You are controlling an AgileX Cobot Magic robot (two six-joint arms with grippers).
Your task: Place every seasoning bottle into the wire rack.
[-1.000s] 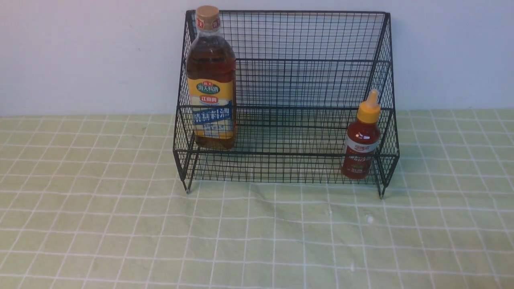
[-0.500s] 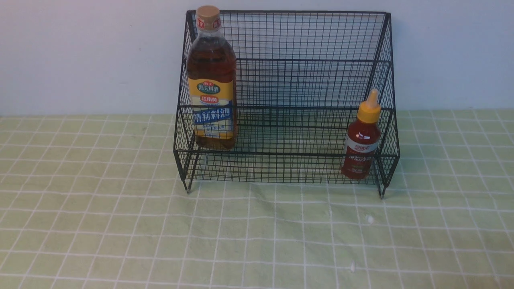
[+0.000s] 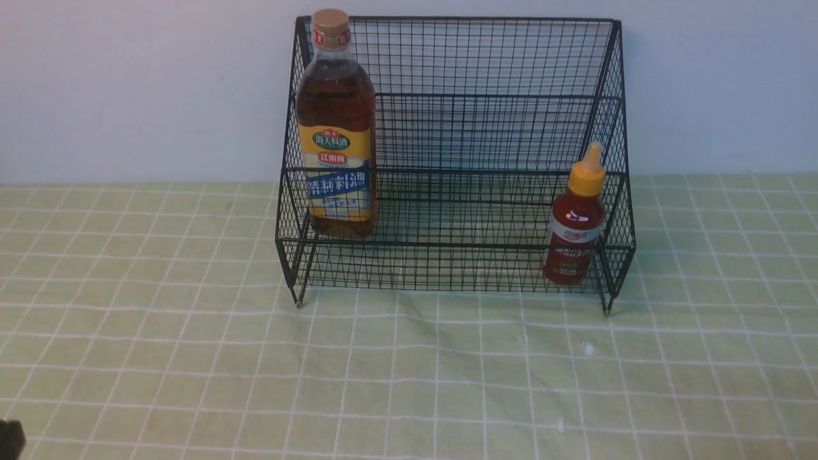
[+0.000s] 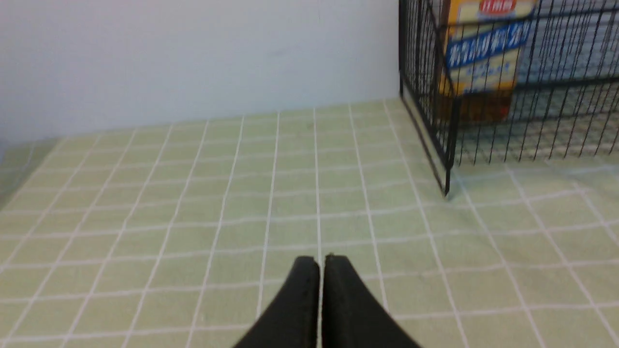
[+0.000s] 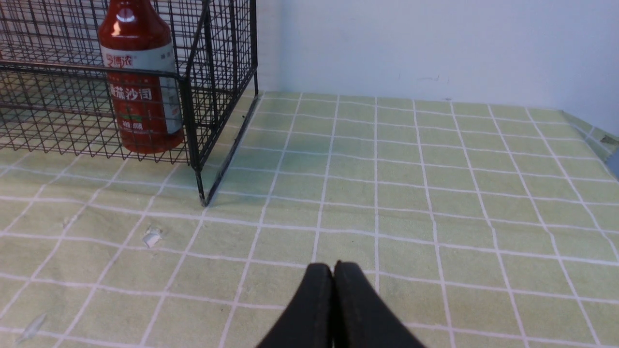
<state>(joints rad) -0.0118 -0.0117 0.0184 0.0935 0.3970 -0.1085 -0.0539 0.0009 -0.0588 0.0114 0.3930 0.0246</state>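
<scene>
The black wire rack (image 3: 486,128) stands at the back of the table against the wall. A tall bottle of amber liquid (image 3: 336,128) with a tan cap stands upright on the rack's lower tier at its left end. The small red sauce bottle (image 3: 575,220) with a yellow nozzle cap stands upright on the lower tier at the right end. My left gripper (image 4: 321,261) is shut and empty, well above the cloth, well in front of the rack's left corner (image 4: 447,159). My right gripper (image 5: 332,267) is shut and empty, out in front of the rack's right corner (image 5: 196,159), apart from the red bottle (image 5: 140,92).
A green cloth with a white grid (image 3: 409,370) covers the table, slightly wrinkled in front of the rack. Small white specks (image 3: 588,349) lie on it. A pale wall (image 3: 128,89) runs along the back. A dark bit of the left arm (image 3: 9,439) shows at the front view's lower left corner.
A dark part of the left arm has come into the lower left corner of the front view. Rack and bottles have not moved.
</scene>
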